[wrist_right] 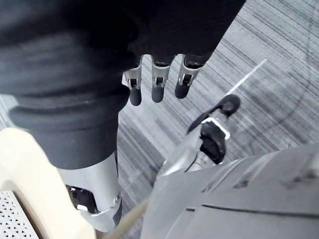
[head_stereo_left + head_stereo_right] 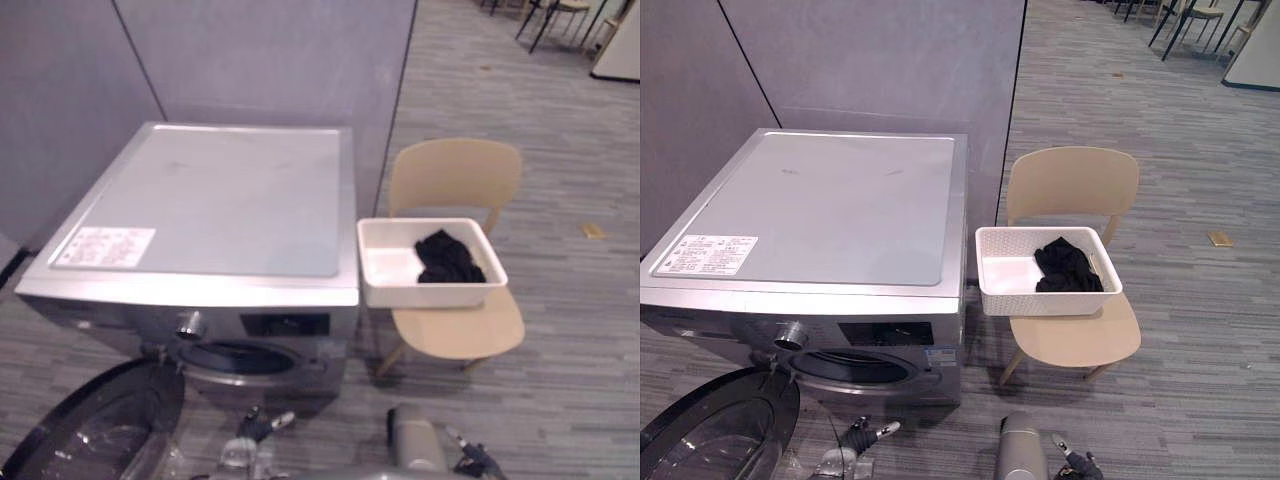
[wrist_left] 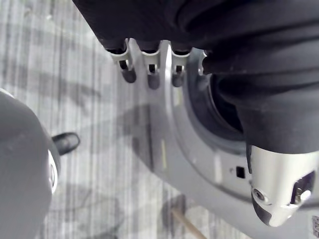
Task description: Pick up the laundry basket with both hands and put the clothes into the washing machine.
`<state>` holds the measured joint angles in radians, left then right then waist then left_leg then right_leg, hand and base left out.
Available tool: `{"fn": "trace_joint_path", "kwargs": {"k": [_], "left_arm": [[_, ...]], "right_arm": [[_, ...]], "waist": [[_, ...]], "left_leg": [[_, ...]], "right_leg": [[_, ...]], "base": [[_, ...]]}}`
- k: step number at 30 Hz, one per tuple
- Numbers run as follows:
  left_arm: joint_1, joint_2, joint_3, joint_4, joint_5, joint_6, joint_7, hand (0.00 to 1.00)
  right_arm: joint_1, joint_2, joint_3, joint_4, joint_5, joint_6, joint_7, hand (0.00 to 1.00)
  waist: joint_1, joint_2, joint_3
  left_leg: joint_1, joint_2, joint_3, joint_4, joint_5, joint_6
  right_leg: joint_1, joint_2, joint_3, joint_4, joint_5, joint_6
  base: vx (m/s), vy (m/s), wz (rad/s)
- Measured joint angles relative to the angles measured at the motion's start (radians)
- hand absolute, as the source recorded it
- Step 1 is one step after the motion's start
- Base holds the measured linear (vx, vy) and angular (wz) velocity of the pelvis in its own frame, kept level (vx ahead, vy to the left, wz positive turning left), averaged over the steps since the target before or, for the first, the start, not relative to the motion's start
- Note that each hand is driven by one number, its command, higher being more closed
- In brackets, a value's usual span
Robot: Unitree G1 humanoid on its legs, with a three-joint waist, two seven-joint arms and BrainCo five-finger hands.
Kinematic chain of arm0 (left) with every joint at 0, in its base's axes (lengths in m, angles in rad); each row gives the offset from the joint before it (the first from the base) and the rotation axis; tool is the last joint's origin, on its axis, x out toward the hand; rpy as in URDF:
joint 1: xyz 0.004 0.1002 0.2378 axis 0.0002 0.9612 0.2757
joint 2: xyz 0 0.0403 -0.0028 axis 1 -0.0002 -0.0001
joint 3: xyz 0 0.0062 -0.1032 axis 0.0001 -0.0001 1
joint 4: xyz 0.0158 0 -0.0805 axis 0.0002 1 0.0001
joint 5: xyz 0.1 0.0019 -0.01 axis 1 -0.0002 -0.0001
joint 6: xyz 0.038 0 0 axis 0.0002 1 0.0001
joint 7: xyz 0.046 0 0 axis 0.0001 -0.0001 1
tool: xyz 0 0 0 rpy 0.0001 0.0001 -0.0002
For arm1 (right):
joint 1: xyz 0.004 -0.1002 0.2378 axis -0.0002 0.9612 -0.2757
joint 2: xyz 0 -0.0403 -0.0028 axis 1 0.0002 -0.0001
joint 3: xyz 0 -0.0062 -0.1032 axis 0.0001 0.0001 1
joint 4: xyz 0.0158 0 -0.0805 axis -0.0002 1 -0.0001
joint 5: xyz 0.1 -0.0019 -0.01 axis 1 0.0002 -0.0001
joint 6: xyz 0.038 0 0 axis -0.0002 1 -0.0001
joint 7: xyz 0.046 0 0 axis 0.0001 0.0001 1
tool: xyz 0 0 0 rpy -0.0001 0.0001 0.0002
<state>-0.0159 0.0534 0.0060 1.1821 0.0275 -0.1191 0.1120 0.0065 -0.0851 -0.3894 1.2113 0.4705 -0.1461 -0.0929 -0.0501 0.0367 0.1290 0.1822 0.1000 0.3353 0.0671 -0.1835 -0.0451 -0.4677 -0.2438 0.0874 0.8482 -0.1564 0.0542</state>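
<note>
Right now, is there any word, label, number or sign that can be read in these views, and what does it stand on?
White label on the near-left corner of the washing machine top: lines of print, too small to read.
Dark control panel on the machine's front: nothing legible.
Laundry basket and chair: no text visible.

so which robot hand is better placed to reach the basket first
Right. The laundry basket sits on the chair right of the washing machine, nearer the right robot hand. The left robot hand hangs open by the machine's door; the lift needs both.
</note>
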Motion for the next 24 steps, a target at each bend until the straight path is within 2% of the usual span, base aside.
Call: {"fn": "trace_joint_path", "kwargs": {"k": [1,2,3,4,5,6,7,8,10,11,12,13,14,15,16,17,18,19,20,21,23,24], "left_arm": [[0.009,0.004,0.001,0.000,-0.003,0.000,0.000,0.00],[0.026,0.014,0.010,-0.002,-0.027,0.000,0.003,0.00],[0.027,0.017,0.009,-0.002,-0.027,0.000,0.003,0.00],[0.026,0.030,0.007,-0.004,-0.027,-0.002,0.003,0.00],[0.025,0.046,0.010,-0.005,-0.027,-0.004,0.004,0.00],[0.025,0.045,0.016,-0.004,-0.027,-0.004,0.004,0.00],[0.013,0.006,0.046,-0.003,-0.027,-0.002,0.002,0.00],[-0.008,-0.026,0.077,-0.003,-0.030,-0.005,0.004,0.00],[-0.026,-0.038,0.096,-0.005,-0.037,-0.010,0.005,0.00],[-0.028,-0.032,0.124,-0.013,-0.061,-0.017,0.010,0.00],[-0.028,-0.027,0.129,-0.019,-0.072,-0.020,0.019,0.00],[-0.030,-0.026,0.144,-0.024,-0.103,-0.023,0.025,0.00],[-0.032,-0.028,0.144,-0.022,-0.118,-0.022,0.025,0.00],[-0.032,-0.032,0.142,-0.015,-0.130,-0.021,0.024,0.00],[-0.029,-0.034,0.142,-0.008,-0.131,-0.020,0.024,0.00],[-0.012,-0.039,0.141,-0.002,-0.130,-0.015,0.022,0.00],[0.006,-0.040,0.142,-0.007,-0.130,-0.016,0.020,0.00],[0.005,-0.038,0.141,-0.009,-0.128,-0.016,0.021,0.00],[0.007,-0.039,0.138,-0.011,-0.126,-0.016,0.019,0.00],[0.019,-0.039,0.120,-0.015,-0.120,-0.017,0.015,0.00],[0.027,-0.039,0.122,-0.022,-0.111,-0.019,-0.003,0.00],[0.026,-0.039,0.123,-0.019,-0.103,-0.018,-0.005,0.00]], "right_arm": [[0.000,0.000,-0.006,0.000,0.000,0.000,0.000,0.00],[0.005,0.004,-0.023,0.000,0.000,0.003,0.001,0.00],[0.007,0.005,-0.028,0.000,0.000,0.004,0.001,0.00],[0.014,0.008,-0.044,0.000,0.000,0.011,0.002,0.00],[0.023,0.003,-0.047,0.003,0.000,0.020,0.003,0.00],[0.020,-0.004,-0.047,0.007,0.000,0.019,0.004,0.00],[0.001,-0.032,-0.047,0.017,0.000,0.019,0.005,0.00],[0.001,-0.050,-0.066,0.023,-0.001,0.021,0.001,0.00],[0.003,-0.064,-0.075,0.022,-0.004,0.022,0.001,0.00],[-0.012,-0.058,-0.061,0.019,-0.011,0.018,0.004,0.00],[-0.015,-0.054,-0.058,0.019,-0.011,0.018,0.006,0.00],[-0.015,-0.052,-0.049,0.019,-0.010,0.014,0.007,0.00],[-0.014,-0.053,-0.042,0.019,-0.010,0.010,0.007,0.00],[-0.010,-0.052,-0.042,0.019,-0.009,0.001,0.006,0.00],[-0.009,-0.055,-0.040,0.019,-0.009,-0.004,0.006,0.00],[-0.002,-0.067,-0.038,0.019,-0.009,-0.007,0.006,0.00],[0.001,-0.072,-0.032,0.018,-0.009,-0.010,0.007,0.00],[0.004,-0.072,-0.024,0.019,-0.010,-0.010,0.008,0.00],[0.008,-0.073,-0.012,0.019,-0.010,-0.010,0.009,0.00],[0.013,-0.076,0.003,0.019,-0.010,-0.009,0.010,0.00],[0.013,-0.056,0.006,0.018,-0.012,-0.007,0.013,0.00],[0.015,-0.039,0.005,0.020,-0.012,-0.005,0.012,0.00]], "waist": [[0.001,-0.003,0.000],[0.002,-0.012,-0.005],[0.002,-0.014,-0.008],[0.001,-0.035,-0.022],[0.006,-0.051,-0.033],[0.008,-0.041,-0.038],[-0.001,0.012,-0.044],[0.001,0.026,-0.052],[0.002,0.017,-0.052],[-0.001,-0.005,-0.067],[-0.003,-0.016,-0.071],[-0.015,-0.042,-0.078],[-0.024,-0.044,-0.081],[-0.020,-0.054,-0.075],[-0.015,-0.060,-0.071],[0.000,-0.047,-0.073],[0.014,-0.042,-0.074],[0.015,-0.040,-0.074],[0.013,-0.030,-0.080],[0.017,-0.017,-0.091],[0.031,-0.008,-0.095],[0.034,0.001,-0.099]], "left_leg": [[0.008,-0.002,0.006,0.001,-0.003,-0.007],[0.024,-0.003,0.016,0.003,-0.008,-0.034],[0.024,-0.003,0.016,0.004,-0.008,-0.040],[0.020,-0.002,0.007,0.005,-0.008,-0.069],[0.015,0.004,-0.006,0.010,-0.013,-0.103],[0.005,0.023,-0.007,0.016,-0.013,-0.119],[-0.034,0.079,-0.040,0.026,-0.001,-0.142],[-0.047,0.102,-0.077,0.026,0.052,-0.155],[-0.045,0.129,-0.101,0.028,0.105,-0.175],[-0.049,0.153,-0.101,0.046,0.132,-0.185],[-0.052,0.160,-0.100,0.049,0.145,-0.192],[-0.077,0.178,-0.111,0.054,0.170,-0.188],[-0.096,0.190,-0.111,0.055,0.193,-0.180],[-0.112,0.199,-0.112,0.055,0.212,-0.155],[-0.117,0.193,-0.126,0.055,0.205,-0.160],[-0.117,0.160,-0.162,0.057,0.170,-0.178],[-0.120,0.109,-0.180,0.063,0.121,-0.176],[-0.127,0.081,-0.194,0.065,0.100,-0.165],[-0.144,0.035,-0.199,0.066,0.061,-0.129],[-0.155,0.016,-0.207,0.054,0.015,-0.078],[-0.156,-0.005,-0.223,0.035,0.005,-0.062],[-0.160,-0.016,-0.220,0.035,0.007,-0.056]], "right_leg": [[0.023,-0.014,0.019,-0.093,0.012,0.009],[0.084,-0.029,0.082,-0.294,0.060,0.028],[0.093,-0.028,0.094,-0.321,0.073,0.037],[0.132,-0.015,0.148,-0.395,0.140,0.068],[0.157,-0.007,0.162,-0.451,0.115,0.157],[0.167,0.006,0.156,-0.487,0.087,0.194],[0.168,0.050,0.110,-0.528,0.104,0.170],[0.162,0.077,0.095,-0.524,0.102,0.151],[0.161,0.103,0.083,-0.480,0.074,0.122],[0.133,0.128,0.073,-0.398,0.024,0.092],[0.121,0.134,0.067,-0.360,0.003,0.080],[0.103,0.137,0.034,-0.319,-0.028,0.061],[0.105,0.135,0.008,-0.310,-0.044,0.055],[0.119,0.134,-0.023,-0.315,-0.047,0.044],[0.130,0.133,-0.034,-0.325,-0.044,0.037],[0.160,0.136,-0.045,-0.367,-0.033,0.016],[0.195,0.138,-0.048,-0.416,-0.016,0.013],[0.213,0.140,-0.044,-0.439,-0.011,0.013],[0.238,0.158,-0.021,-0.482,-0.003,0.014],[0.247,0.184,0.015,-0.523,0.013,0.025],[0.262,0.205,0.080,-0.577,0.032,0.041],[0.265,0.207,0.119,-0.608,0.068,0.044]], "base": [[0.11,-0.237,-0.22],[0.09,-0.195,-0.16],[0.13,-0.311,-0.11],[0.12,-0.344,-0.06],[0.15,-0.425,-0.17],[0.13,-0.423,-0.15],[0.13,-0.367,0.04],[0.14,-0.361,0.19],[0.08,-0.371,0.11],[0.01,-0.363,0.08],[-0.01,-0.343,0.35],[-0.03,-0.337,0.64],[-0.03,-0.360,0.93],[-0.03,-0.260,0.78],[-0.02,-0.157,0.51],[0.00,-0.076,0.21],[0.01,-0.040,0.20],[0.00,-0.021,0.39],[-0.02,0.014,0.46],[-0.01,0.021,0.28],[0.06,0.082,-0.29],[0.09,0.123,-0.44]]}}
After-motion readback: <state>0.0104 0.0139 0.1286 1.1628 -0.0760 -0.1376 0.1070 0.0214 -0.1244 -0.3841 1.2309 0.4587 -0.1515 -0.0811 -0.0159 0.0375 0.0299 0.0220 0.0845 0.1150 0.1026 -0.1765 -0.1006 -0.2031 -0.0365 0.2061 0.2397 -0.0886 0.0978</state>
